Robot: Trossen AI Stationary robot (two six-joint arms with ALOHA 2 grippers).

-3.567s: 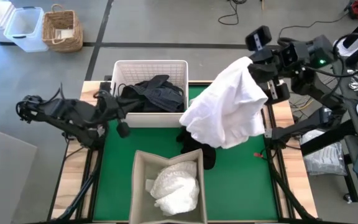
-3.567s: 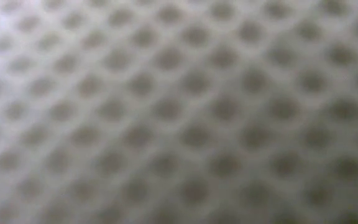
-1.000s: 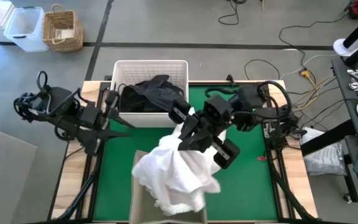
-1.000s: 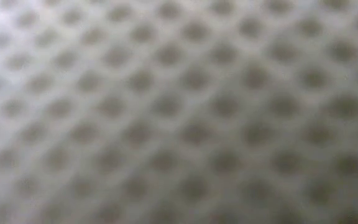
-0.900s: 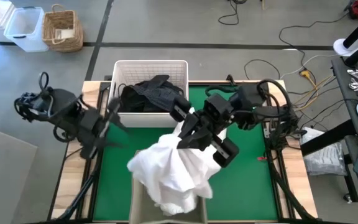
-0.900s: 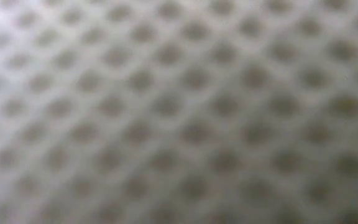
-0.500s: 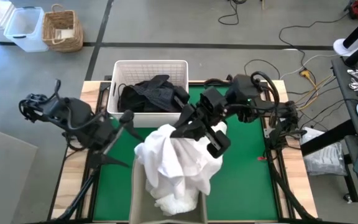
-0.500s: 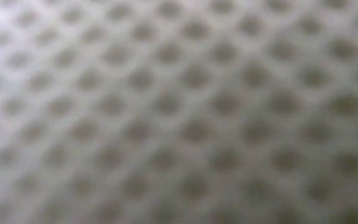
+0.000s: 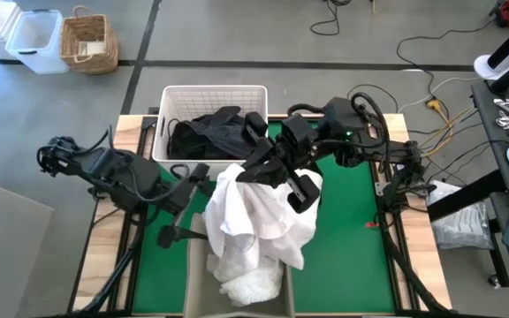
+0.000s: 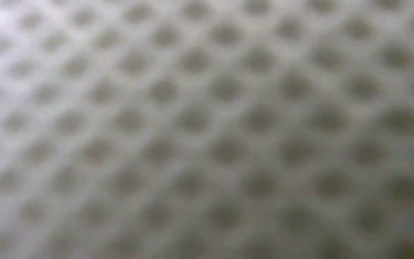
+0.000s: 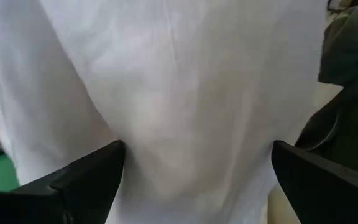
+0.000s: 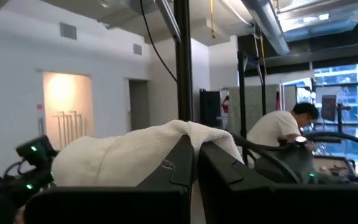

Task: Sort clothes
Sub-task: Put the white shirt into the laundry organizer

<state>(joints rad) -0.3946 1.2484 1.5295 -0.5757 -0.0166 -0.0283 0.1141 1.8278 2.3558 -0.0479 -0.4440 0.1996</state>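
White garment (image 9: 256, 221) hangs bunched over the middle of the green mat (image 9: 343, 238), its lower folds draping into the beige bin (image 9: 194, 284) at the worktop's near edge, on top of another white garment (image 9: 244, 284) already lying in that bin. Top of the hanging cloth is pinched by the right pincer (image 9: 272, 170), fingers closed on the fabric; right wrist view shows the cloth (image 12: 135, 155) folded over both dark fingers (image 12: 229, 180), which sit nearly together with only a thin gap. Right arm reaches in from the worktop's right side, across the mat toward centre.

Left pincer (image 9: 182, 205) is just beside the cloth's left edge, fingers spread wide apart, one near the white basket, one lower by the bin's far-left corner. Left wrist view: white fabric (image 11: 179, 93) fills the frame right in front, the two fingers (image 11: 86, 177) wide apart at either side, nothing clamped between them; cannot tell if the tips touch the cloth.

Dark garments (image 9: 215, 134) lie heaped inside the white basket (image 9: 212, 92) at the far side of the worktop (image 9: 122, 132), touching the mat's far edge.

Low view is fully covered by a blurred mesh pattern (image 10: 207, 129), nothing else readable.

Beyond the worktop: a person in a white top (image 12: 281, 127) in the room behind, a wicker basket (image 9: 88, 40) and a clear plastic tub (image 9: 35, 40) on the floor.
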